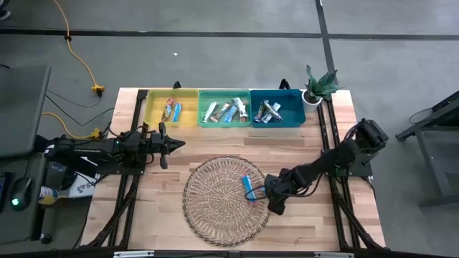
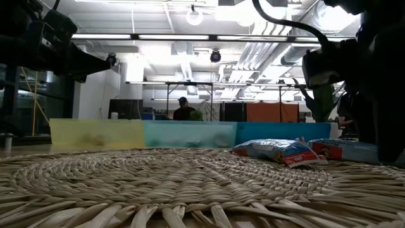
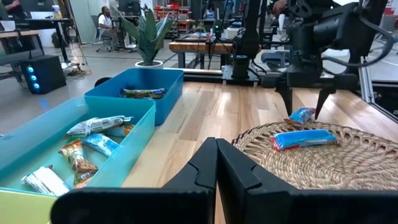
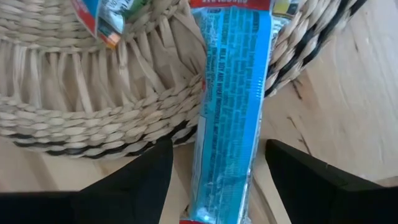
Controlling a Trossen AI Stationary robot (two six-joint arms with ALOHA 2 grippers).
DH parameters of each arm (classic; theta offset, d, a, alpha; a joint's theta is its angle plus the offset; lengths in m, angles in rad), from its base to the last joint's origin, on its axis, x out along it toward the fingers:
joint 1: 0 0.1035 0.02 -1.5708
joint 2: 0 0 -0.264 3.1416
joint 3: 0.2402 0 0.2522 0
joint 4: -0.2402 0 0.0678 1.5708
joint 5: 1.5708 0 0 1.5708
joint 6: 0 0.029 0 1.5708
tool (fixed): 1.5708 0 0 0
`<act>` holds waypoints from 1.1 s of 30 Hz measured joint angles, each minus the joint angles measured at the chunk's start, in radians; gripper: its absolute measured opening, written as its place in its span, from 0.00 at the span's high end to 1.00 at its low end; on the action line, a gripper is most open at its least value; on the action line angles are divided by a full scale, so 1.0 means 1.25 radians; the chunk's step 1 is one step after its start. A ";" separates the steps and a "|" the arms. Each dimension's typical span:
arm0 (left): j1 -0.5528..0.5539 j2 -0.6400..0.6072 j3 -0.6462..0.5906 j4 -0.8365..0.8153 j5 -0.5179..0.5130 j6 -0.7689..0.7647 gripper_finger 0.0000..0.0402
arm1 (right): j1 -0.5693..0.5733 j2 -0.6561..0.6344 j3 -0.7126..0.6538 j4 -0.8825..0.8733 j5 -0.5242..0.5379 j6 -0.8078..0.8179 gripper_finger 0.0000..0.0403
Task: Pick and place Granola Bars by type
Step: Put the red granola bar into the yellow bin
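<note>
Blue bar (image 4: 230,106): lying over the wicker mat (image 4: 93,112) edge, between spread fingers.
Right gripper (image 1: 271,202): gaping wide, gripping nothing.
Left gripper (image 1: 172,145): sitting pinched together, empty.

Cut off by the right wrist view's edges at both ends: the blue bar (image 4: 230,112) between the fingers, its print too blurred to read. Only a corner showing of a second wrapper (image 4: 99,18) at the same view's edge. Too small from above to sort by type: bars in the yellow bin (image 1: 172,109), green bin (image 1: 224,109) and blue bin (image 1: 276,109)
</note>
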 joint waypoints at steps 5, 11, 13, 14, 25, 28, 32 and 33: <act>0.000 0.000 0.000 0.000 0.000 0.000 1.00 | 0.003 0.038 0.004 0.005 0.001 0.005 0.38; 0.000 0.000 0.000 0.000 0.000 0.000 1.00 | 0.008 0.048 0.004 -0.013 0.039 0.005 0.38; 0.000 0.000 0.000 0.000 0.000 0.000 1.00 | 0.009 0.048 0.004 -0.017 0.044 0.004 0.40; 0.000 0.000 0.000 0.000 0.000 0.000 1.00 | 0.008 0.049 0.004 -0.017 0.046 0.004 0.41; 0.000 0.000 0.000 0.000 0.000 0.000 1.00 | 0.008 0.050 0.002 -0.026 0.048 0.004 0.55; 0.000 0.000 0.000 0.000 0.000 0.000 1.00 | 0.007 0.050 0.001 -0.027 0.048 0.004 0.59; 0.000 0.000 0.000 0.000 0.000 0.000 1.00 | 0.007 0.050 0.001 -0.027 0.048 0.004 0.64; 0.000 0.000 0.000 0.000 0.000 0.000 1.00 | 0.007 0.050 0.001 -0.027 0.048 0.004 0.65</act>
